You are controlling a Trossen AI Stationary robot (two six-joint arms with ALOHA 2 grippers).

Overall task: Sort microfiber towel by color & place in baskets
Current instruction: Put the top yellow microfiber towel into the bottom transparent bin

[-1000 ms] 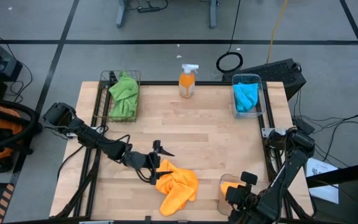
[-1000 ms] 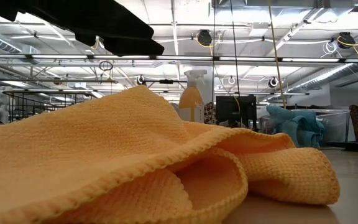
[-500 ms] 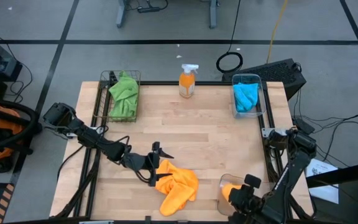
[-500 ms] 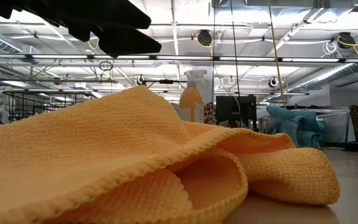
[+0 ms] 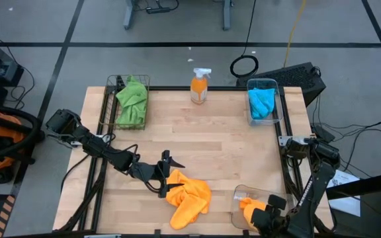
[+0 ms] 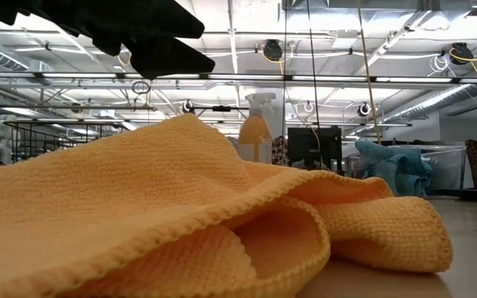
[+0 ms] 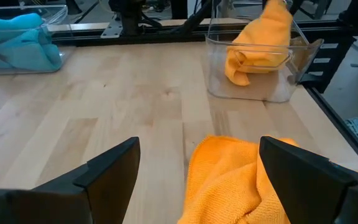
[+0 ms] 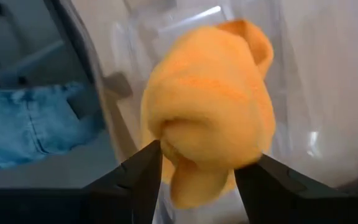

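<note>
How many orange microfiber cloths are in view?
2. One loose orange microfiber cloth lies on the wooden table by the left gripper; the other orange cloth is in the near-right clear plastic basket.

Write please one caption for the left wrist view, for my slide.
Open left gripper hovers over an orange towel; another orange towel sits in the clear basket beyond.

Crumpled orange towel [image 5: 189, 198] on table (another in clear basket [image 5: 238, 205]).

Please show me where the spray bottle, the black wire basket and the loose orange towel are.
spray bottle [image 5: 200, 87], high view, orange body.
black wire basket [image 5: 110, 84], high view, far left rim.
loose orange towel [image 5: 189, 201], high view, middle.
</note>
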